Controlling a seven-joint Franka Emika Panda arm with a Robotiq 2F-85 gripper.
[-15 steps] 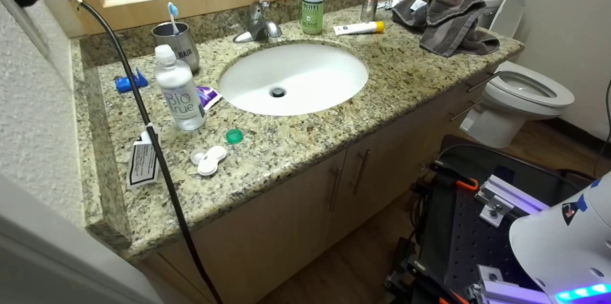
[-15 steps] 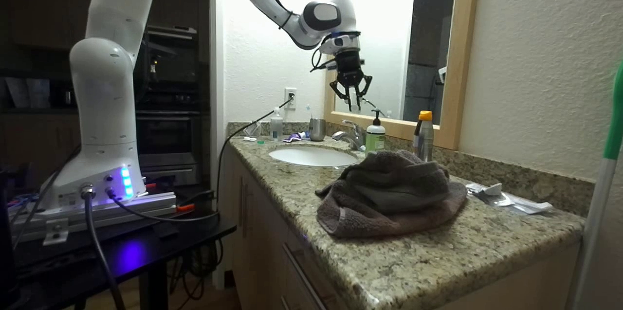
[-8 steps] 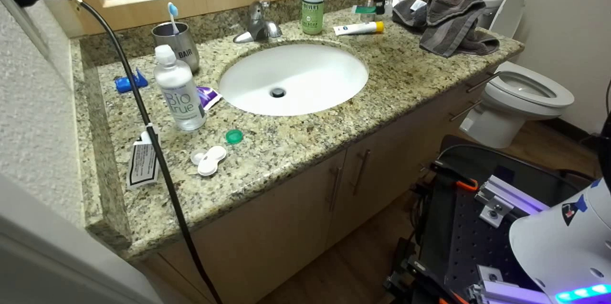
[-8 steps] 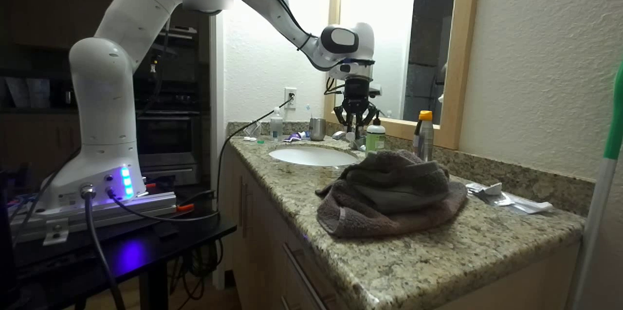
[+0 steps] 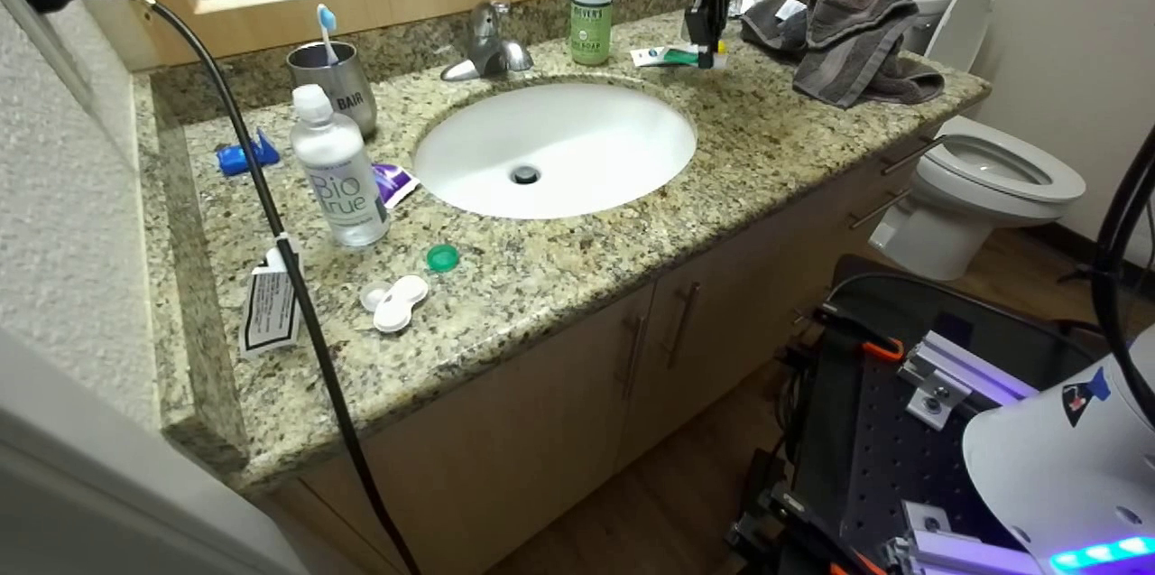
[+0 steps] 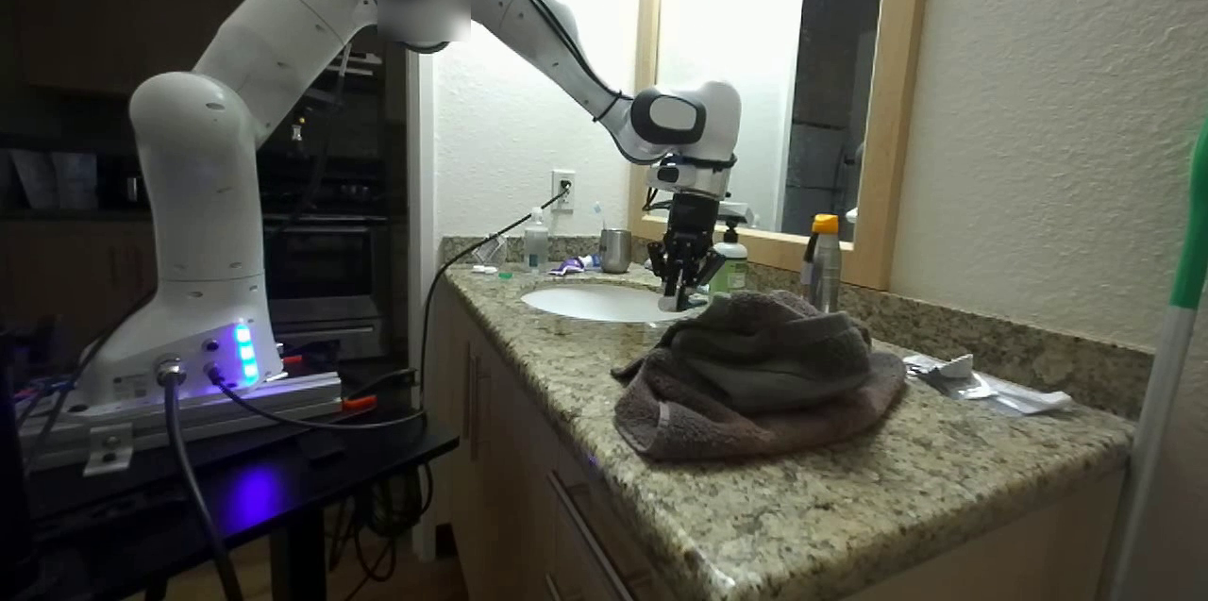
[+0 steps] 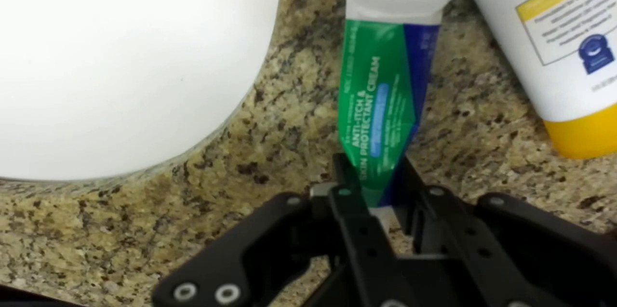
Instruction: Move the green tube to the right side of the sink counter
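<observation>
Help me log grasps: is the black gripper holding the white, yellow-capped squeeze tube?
No, in the wrist view the gripper pinches the flat green squeeze tube.

Upright green-and-white pump bottle [image 5: 591,24] on my feed in an exterior view, shiny metal faucet [image 5: 490,50] left of it, white yellow-capped tube [image 5: 646,58] just right, crumpled grey cloth towel [image 5: 844,44] farther right

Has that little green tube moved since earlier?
Yes, downward. Against the soap bottle in an exterior view, the green tube sank from top to base level.
</observation>
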